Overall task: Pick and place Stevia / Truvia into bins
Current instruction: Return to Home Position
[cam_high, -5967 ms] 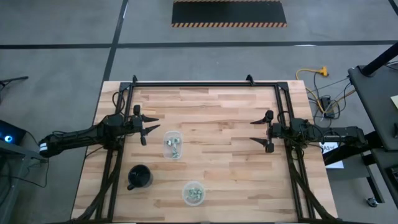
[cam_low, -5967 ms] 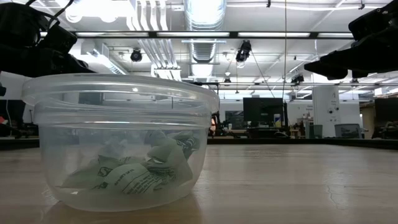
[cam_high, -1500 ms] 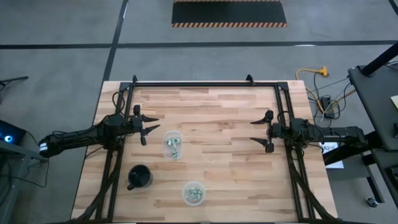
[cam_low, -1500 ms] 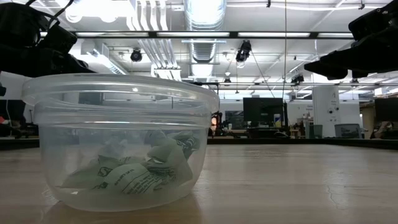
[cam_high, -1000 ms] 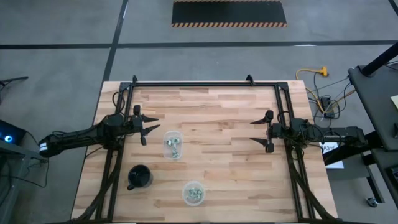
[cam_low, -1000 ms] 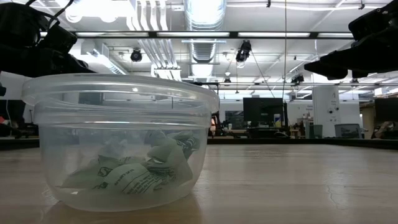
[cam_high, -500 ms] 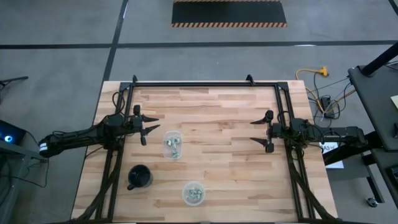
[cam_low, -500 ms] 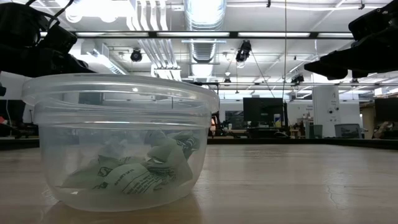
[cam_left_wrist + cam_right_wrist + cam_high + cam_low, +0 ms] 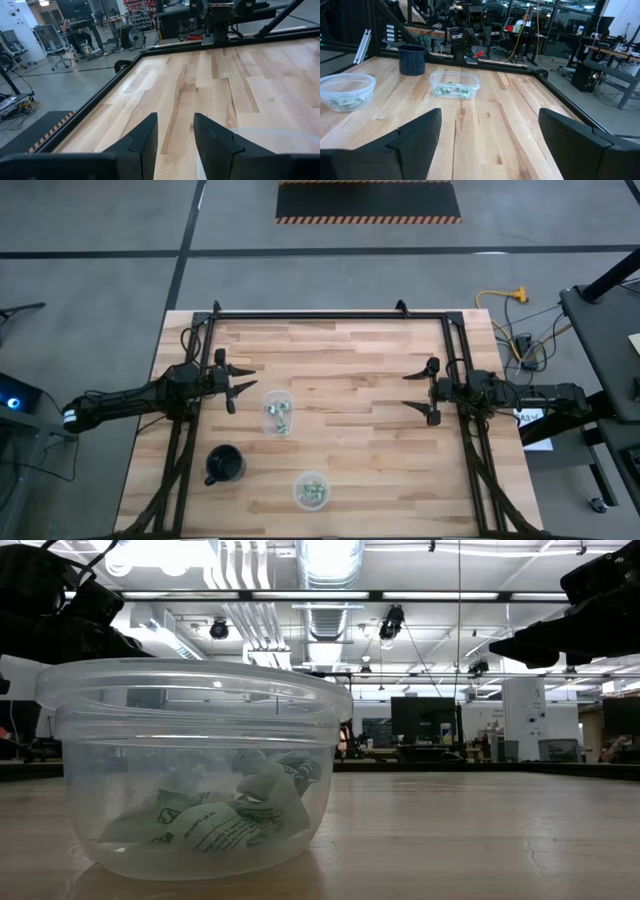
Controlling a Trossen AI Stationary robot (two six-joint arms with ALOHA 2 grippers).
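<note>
Pale green and white Stevia packets lie inside both clear bins. The squarish bin point(image 9: 279, 412) point(image 9: 454, 84) stands left of the table's centre, and the round bin point(image 9: 311, 491) point(image 9: 195, 770) point(image 9: 347, 90) stands near the table's near edge. Crumpled packets point(image 9: 220, 822) rest on the round bin's bottom. My left gripper point(image 9: 243, 386) point(image 9: 175, 145) hovers open just left of the squarish bin, whose rim point(image 9: 270, 134) shows beside its fingers. My right gripper point(image 9: 408, 391) point(image 9: 490, 140) hovers open, wide, at the table's right side, facing the bins.
A black mug point(image 9: 224, 465) point(image 9: 412, 60) stands near the table's left near corner. A black frame point(image 9: 330, 313) runs along the far edge and both sides. Bare wooden tabletop point(image 9: 350, 380) lies between the two grippers.
</note>
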